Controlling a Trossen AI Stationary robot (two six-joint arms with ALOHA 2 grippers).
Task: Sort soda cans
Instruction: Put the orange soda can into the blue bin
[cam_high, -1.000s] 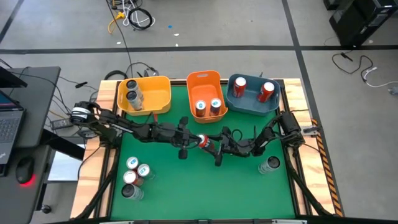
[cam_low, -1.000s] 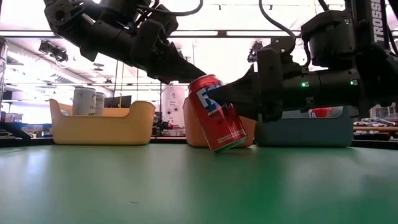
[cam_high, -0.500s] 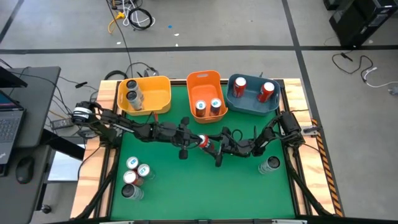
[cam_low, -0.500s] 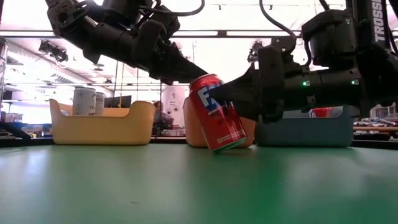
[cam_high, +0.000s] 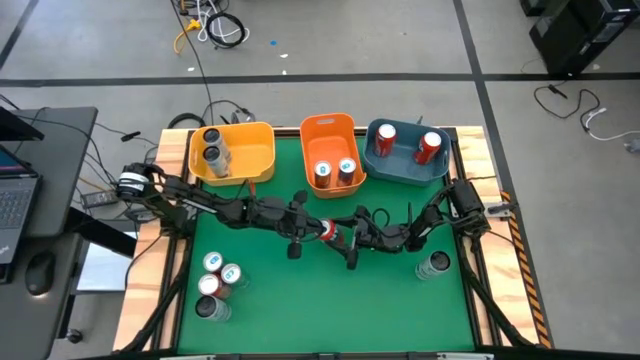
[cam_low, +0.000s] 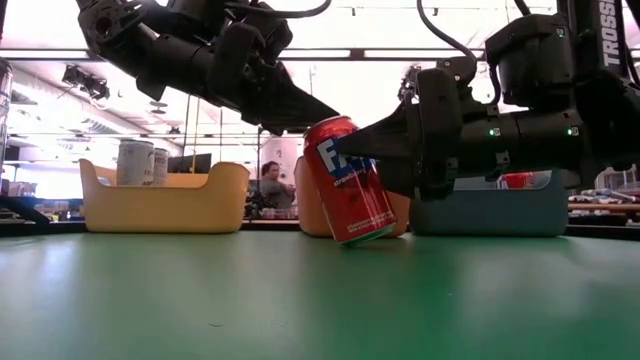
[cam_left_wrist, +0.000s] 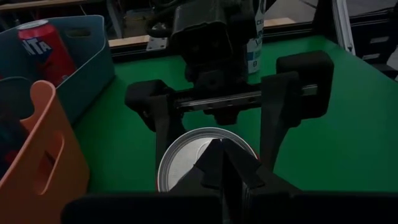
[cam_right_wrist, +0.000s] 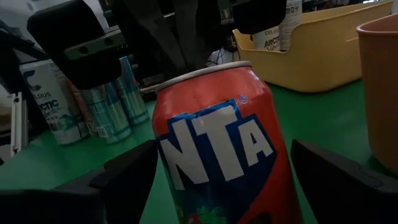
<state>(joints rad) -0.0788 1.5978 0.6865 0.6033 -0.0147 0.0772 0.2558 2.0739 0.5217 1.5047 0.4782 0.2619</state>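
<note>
— Jaws first: what do we see on the right gripper (cam_low: 365, 160)?

— We see its jaws spread wide around the red Fanta can (cam_low: 349, 180), one finger on either side. In the right wrist view the can (cam_right_wrist: 222, 158) fills the gap between them, but we cannot tell whether the fingers press on it.

— And the left gripper (cam_high: 308, 226)?

— Its jaws look closed to a narrow point, sitting at the can's silver top (cam_left_wrist: 205, 158). In the low view the can tilts, leaning over with its base on the green counter (cam_low: 300, 300).

— Where does that put it on the counter?

— Near the middle, just in front of the orange bin (cam_high: 330, 145), between the two arms.

— The other cans?

— We count two grey ones in the yellow bin (cam_high: 235, 155), two with blue marks in the orange bin, and two red ones in the blue bin (cam_high: 405, 155). A cluster of four cans (cam_high: 215, 282) stands at the counter's front left, and a single dark can (cam_high: 433, 265) stands at the front right, well apart from the grippers.
</note>
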